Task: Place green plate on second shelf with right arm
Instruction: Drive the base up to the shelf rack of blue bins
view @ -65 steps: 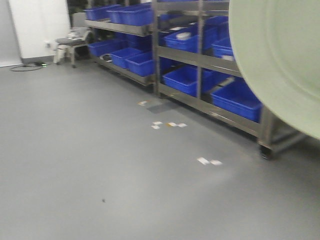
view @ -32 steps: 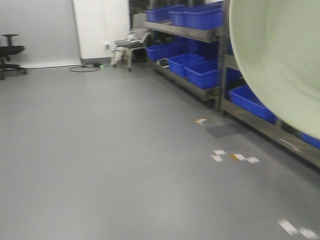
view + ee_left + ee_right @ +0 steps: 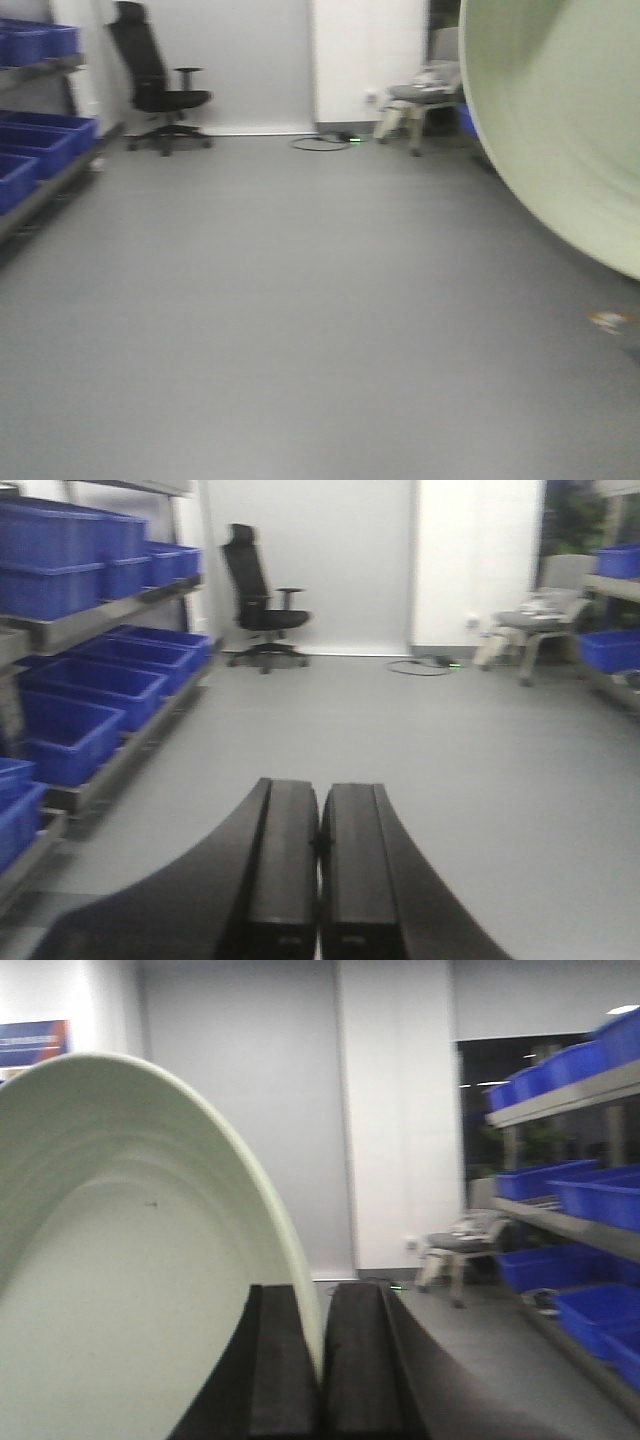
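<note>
Three views, front first: the green plate [image 3: 560, 130] stands on edge at upper right above the floor [image 3: 300, 330], so I judge this to be the carry step. Left wrist: the left gripper [image 3: 318, 795] is pressed together and empty, and the shelving [image 3: 60, 630] on its left is what I'd square up to next, at second-level height. Right wrist: the right gripper [image 3: 318, 1300] is clamped on the plate's rim, though blur hides how deep the bite goes.

It looks like a storeroom: metal shelving racks [image 3: 92, 620] hold blue plastic bins [image 3: 70, 735] (rows on both sides) above a bare grey floor [image 3: 480, 760], with a black office chair [image 3: 262, 605].
</note>
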Robot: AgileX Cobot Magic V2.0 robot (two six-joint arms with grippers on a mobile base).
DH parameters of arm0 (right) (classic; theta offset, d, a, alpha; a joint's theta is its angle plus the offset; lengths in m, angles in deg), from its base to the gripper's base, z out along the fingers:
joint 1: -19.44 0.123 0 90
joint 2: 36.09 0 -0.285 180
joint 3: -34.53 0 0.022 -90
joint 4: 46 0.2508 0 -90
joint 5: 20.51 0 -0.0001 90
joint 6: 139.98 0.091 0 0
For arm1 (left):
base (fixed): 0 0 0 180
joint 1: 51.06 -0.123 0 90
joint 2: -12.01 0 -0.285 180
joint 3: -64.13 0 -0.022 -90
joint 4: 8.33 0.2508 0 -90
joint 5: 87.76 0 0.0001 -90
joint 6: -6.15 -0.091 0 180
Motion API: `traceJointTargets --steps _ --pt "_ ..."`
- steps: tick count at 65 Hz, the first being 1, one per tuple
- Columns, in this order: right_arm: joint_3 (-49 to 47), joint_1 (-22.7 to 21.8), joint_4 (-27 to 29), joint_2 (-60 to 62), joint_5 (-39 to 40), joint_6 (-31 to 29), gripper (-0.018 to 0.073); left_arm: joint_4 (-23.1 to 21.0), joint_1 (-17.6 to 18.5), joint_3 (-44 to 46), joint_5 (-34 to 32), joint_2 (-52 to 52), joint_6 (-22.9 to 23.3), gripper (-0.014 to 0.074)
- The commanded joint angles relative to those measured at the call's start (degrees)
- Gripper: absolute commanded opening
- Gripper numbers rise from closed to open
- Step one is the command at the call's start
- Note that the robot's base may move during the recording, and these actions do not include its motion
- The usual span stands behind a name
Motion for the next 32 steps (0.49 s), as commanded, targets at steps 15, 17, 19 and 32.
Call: traceJointTargets --steps 15,17,19,32 --pt "-1.4 -0.5 0.1 0.7 6.2 0.0 0.0054 -0.2 0.1 -2.3 -5.1 -1.1 0.1 0.0130" --pt "-1.4 -0.5 0.1 0.7 6.2 0.0 0.0054 -0.2 0.1 -2.3 -5.1 -1.1 0.1 0.0130" --pt "-1.4 -0.5 0.1 0.7 6.2 0.0 0.0054 -0.2 0.1 -2.3 -5.1 -1.1 0.1 0.0130" --pt "-1.4 -0.5 0.1 0.7 6.2 0.0 0.0054 -0.2 0.1 -2.3 -5.1 -1.1 0.1 0.0130"
